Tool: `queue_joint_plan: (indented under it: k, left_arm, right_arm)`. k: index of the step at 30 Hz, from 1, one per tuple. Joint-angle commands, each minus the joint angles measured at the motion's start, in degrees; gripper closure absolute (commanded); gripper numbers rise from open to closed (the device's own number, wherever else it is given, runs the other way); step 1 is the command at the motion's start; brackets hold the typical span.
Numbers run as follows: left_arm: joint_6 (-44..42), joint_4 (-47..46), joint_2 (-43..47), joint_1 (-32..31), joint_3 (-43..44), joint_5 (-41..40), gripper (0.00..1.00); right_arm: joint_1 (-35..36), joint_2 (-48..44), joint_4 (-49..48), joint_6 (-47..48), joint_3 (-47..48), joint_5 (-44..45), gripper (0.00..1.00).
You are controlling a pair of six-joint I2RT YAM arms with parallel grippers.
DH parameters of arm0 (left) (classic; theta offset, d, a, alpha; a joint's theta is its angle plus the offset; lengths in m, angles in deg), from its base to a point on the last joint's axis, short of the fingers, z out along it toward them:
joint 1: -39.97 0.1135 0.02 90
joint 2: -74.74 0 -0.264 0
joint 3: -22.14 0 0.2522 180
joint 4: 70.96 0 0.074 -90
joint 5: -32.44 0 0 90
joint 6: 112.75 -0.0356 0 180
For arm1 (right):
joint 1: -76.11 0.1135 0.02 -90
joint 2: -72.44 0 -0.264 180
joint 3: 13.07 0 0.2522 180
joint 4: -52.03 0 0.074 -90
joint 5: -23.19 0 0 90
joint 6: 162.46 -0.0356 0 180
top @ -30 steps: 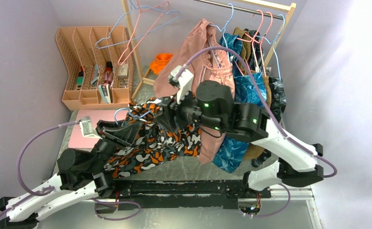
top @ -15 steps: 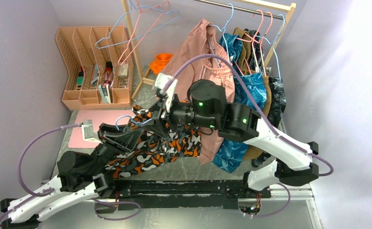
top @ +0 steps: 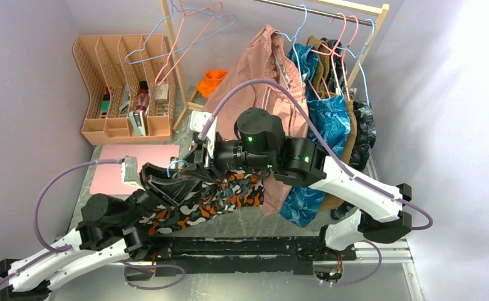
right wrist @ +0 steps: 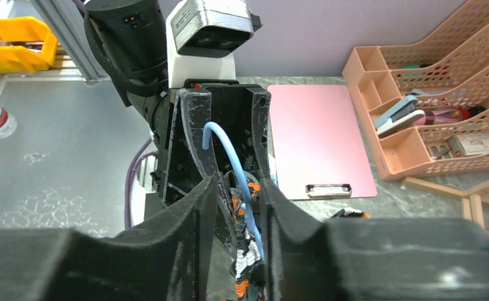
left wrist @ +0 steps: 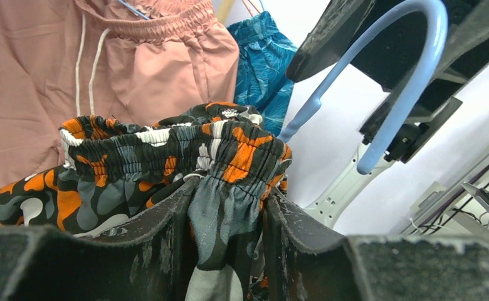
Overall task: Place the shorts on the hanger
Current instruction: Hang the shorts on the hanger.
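The shorts [top: 220, 199], in an orange, black, white and grey blotch print, hang bunched between the two arms above the table. My left gripper [left wrist: 229, 188] is shut on their elastic waistband [left wrist: 167, 150]. The light-blue hanger [left wrist: 405, 75] curves up just beyond it, its hook [top: 176, 166] barely showing in the top view. My right gripper [right wrist: 237, 188] reaches in from the right and straddles the hanger's wire [right wrist: 226, 150] and the waistband [right wrist: 245, 263]. Its jaws are open. The wire lies against the right finger, and bare table shows on the left.
A clothes rack at the back holds a dusty-pink garment [top: 261, 75], a blue leaf-print one [top: 323, 119] and spare hangers [top: 185, 31]. A pink desk organiser [top: 123, 88] stands back left with a pink clipboard [top: 132, 166] in front of it.
My right arm has swung left and down, bringing its gripper up against the left gripper at the waistband. The left gripper has sunk a little, still holding the shorts.
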Motion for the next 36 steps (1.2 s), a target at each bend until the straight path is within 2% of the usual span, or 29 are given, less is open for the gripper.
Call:
queue_joint_plan:
  k: [1,3,5,7,10,11,22,29,34,36]
  left_arm:
    - [0.0,-1.1,0.0,0.1,2.9,3.9,0.93]
    - [-0.1,-0.6,-0.2,0.0,3.2,4.0,0.93]
    - [-0.1,0.2,-0.4,0.1,3.7,3.8,0.93]
    - [-0.3,2.6,-0.4,0.1,4.9,2.7,0.89]
    - [-1.1,7.9,0.1,0.1,7.3,1.0,0.73]
    - [-1.3,9.5,0.6,0.0,8.0,0.5,0.71]
    - [-2.2,20.8,5.9,0.1,11.5,-5.3,0.66]
    - [-2.2,23.8,6.9,0.1,12.8,-6.3,0.67]
    - [-2.4,24.7,7.3,0.1,13.5,-6.1,0.85]
    - [-2.4,24.6,7.3,0.1,13.6,-5.7,0.88]
  right_arm:
    - [0.0,0.5,-1.2,0.6,0.8,-1.9,0.72]
    - [0.1,0.3,-1.8,0.3,0.4,-1.5,0.84]
    - [0.0,0.2,-2.0,0.2,0.3,-0.3,1.0]
    - [0.0,-0.5,-2.2,-0.1,0.0,2.0,1.0]
    - [0.0,-2.9,-2.9,-0.4,-1.9,5.8,1.0]
    - [0.0,-3.9,-3.4,-0.5,-2.9,7.1,1.0]
    - [0.0,-10.1,-7.3,-2.5,-9.6,16.0,1.0]
    - [-0.1,-12.4,-10.3,-3.8,-13.2,22.5,1.0]
    - [-0.1,-12.9,-11.2,-4.2,-14.3,23.2,1.0]
    - [-0.1,-12.7,-11.2,-4.4,-14.2,22.9,1.0]
